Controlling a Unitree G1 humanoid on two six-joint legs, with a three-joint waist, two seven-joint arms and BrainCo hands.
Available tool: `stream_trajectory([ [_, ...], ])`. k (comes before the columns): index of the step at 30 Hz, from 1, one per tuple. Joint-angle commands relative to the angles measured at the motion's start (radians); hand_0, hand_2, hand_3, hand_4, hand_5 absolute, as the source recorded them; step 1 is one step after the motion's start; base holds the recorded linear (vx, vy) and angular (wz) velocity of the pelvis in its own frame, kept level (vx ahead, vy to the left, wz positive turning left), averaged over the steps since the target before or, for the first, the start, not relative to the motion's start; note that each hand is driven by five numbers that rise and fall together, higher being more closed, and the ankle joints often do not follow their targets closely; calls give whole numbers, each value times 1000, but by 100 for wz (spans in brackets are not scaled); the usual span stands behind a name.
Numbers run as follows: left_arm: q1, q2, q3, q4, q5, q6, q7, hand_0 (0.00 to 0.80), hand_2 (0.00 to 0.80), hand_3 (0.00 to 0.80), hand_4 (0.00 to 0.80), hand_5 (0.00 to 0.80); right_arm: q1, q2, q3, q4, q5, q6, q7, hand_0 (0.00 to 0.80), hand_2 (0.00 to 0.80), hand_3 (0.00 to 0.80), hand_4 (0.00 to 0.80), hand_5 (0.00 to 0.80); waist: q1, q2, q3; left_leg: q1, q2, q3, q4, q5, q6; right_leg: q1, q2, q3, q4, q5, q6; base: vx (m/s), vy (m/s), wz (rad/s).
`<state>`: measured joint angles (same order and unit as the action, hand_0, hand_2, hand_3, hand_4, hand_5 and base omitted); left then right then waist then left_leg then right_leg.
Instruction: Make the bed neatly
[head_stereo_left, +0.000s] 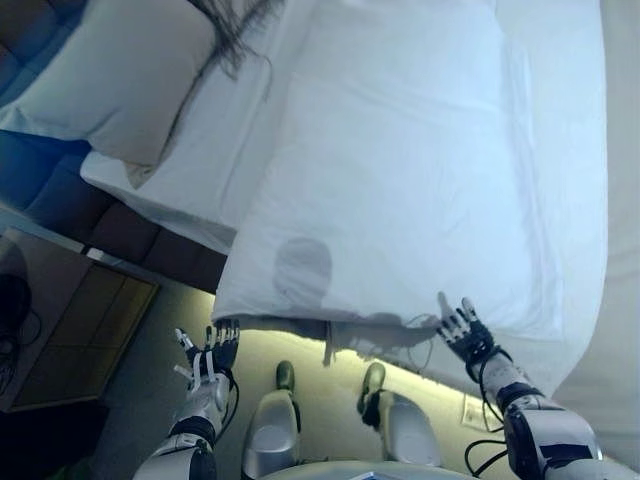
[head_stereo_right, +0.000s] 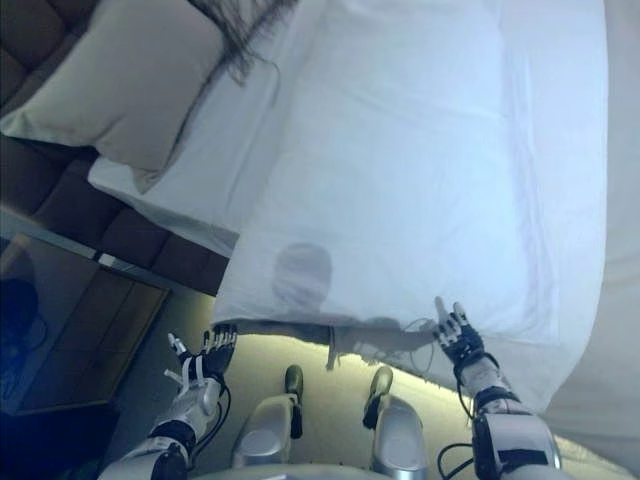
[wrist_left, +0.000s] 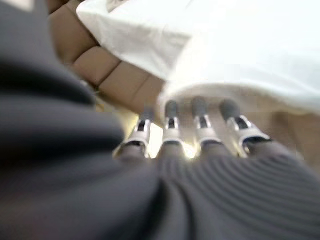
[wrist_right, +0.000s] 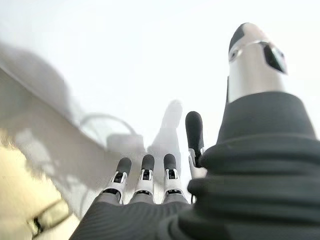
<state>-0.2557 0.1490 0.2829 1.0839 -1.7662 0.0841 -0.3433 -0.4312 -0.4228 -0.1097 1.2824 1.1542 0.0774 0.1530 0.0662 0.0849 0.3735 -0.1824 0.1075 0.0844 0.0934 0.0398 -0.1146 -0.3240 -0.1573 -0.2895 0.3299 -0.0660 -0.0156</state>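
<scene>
A white duvet (head_stereo_left: 420, 170) lies spread over the bed, its near edge (head_stereo_left: 330, 318) hanging over the bed's side. A white pillow (head_stereo_left: 120, 75) rests at the head of the bed, upper left, on the white sheet (head_stereo_left: 215, 160). My left hand (head_stereo_left: 208, 362) is low, in front of the bed's side, its fingers (wrist_left: 171, 125) straight and holding nothing. My right hand (head_stereo_left: 465, 332) is raised at the duvet's near edge, its fingers (wrist_right: 145, 175) straight and spread and its thumb (wrist_right: 255, 55) out, with nothing in its grasp.
A padded brown headboard (head_stereo_left: 60, 190) runs behind the pillow. A dark bedside table (head_stereo_left: 70, 320) stands at the left, close to my left arm. Dark strands hang into view at the top (head_stereo_left: 235, 30). The floor (head_stereo_left: 330, 380) lies beneath the bed's edge.
</scene>
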Motion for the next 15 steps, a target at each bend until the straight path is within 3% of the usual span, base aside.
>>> stream_trajectory([
  [1, -23, 68, -29, -30, -54, -5, -58, 0, 0, 0, 0, 0, -66, -20, 7, 15, 58, -19, -28, 0, 0, 0, 0, 0, 10, 17, 34, -86, -21, -25, 126, -12, 6, 40, -74, -22, 66, -49, 56, -105, 217, 13],
  [7, -75, 101, -69, -118, -63, 4, -74, 0, 0, 0, 0, 0, -140, -74, 6, 27, 92, 6, -78, 0, 0, 0, 0, 0, 4, 33, 92, -193, -69, -2, 282, -93, 43, -67, -118, 17, 151, -47, 67, -80, 97, 7],
  [15, -120, 105, -104, -240, -72, -26, -98, 0, 0, 0, 0, 0, -173, -49, 36, 36, 95, 60, -84, 0, 0, 0, 0, 0, 1, 34, 143, -272, -103, 1, 335, -122, 87, -151, -114, 79, 169, -19, 86, -54, 28, -1],
])
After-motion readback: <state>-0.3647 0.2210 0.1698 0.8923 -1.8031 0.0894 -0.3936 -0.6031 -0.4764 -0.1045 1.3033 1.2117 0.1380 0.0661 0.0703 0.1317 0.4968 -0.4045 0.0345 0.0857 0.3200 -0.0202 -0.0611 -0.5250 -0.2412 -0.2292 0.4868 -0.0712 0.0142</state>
